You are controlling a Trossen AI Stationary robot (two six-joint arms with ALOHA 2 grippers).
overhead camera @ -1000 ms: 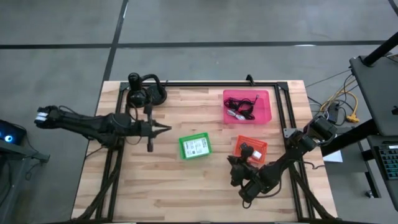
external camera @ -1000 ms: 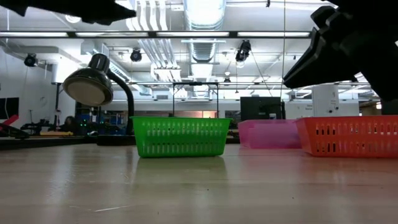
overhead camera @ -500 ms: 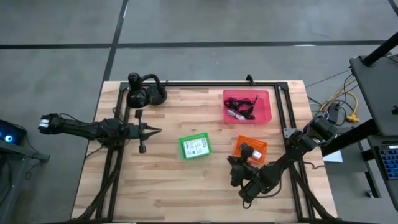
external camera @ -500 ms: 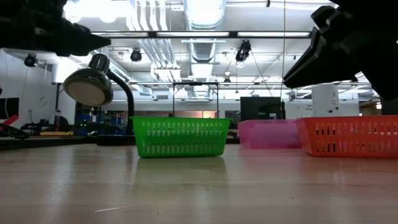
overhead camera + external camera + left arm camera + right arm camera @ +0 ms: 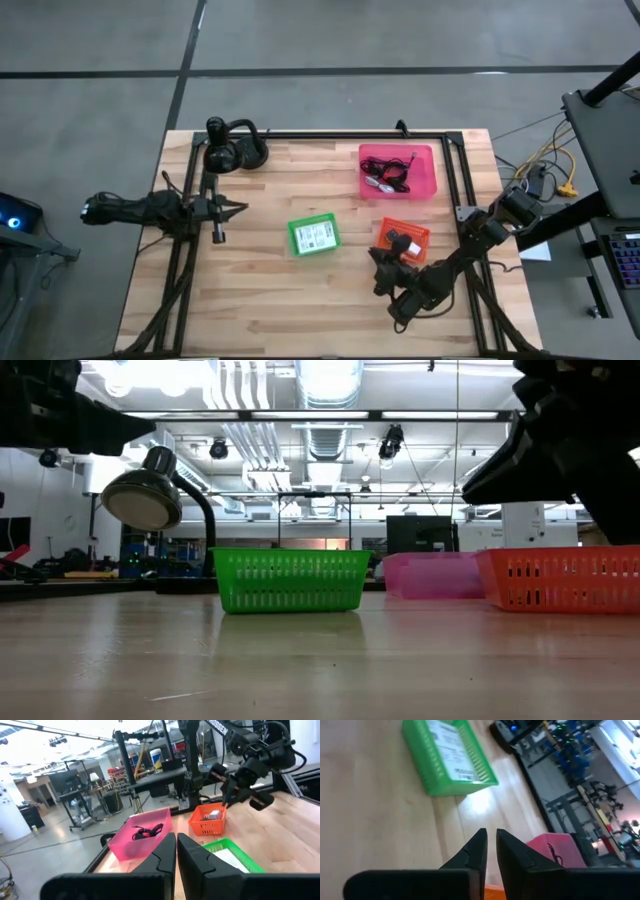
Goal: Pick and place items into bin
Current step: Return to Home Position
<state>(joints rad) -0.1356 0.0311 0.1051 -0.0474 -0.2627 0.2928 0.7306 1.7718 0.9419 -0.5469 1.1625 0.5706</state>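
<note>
Three small bins stand on the wooden table. The green bin [image 5: 313, 235] [image 5: 290, 580] [image 5: 447, 755] holds a white flat packet. Black and red cables lie in the pink bin [image 5: 398, 170] [image 5: 142, 832]. A small silver and dark piece sits in the orange bin [image 5: 403, 238] [image 5: 209, 819]. My left gripper [image 5: 240, 207] [image 5: 176, 836] hangs shut and empty over the table's left part, left of the green bin. My right gripper [image 5: 376, 260] [image 5: 491, 833] is shut and empty too, just near of the orange bin.
A black desk lamp stands at the far left corner and shows in the low view [image 5: 150, 500]. A black frame [image 5: 455, 180] runs along the table's far and side edges. Bare wood stretches across the near part of the table [image 5: 280, 300].
My left arm has drawn back toward the table's left edge, away from the green bin, with its fingers still shut. The bins and what lies in them have stayed where they were.
</note>
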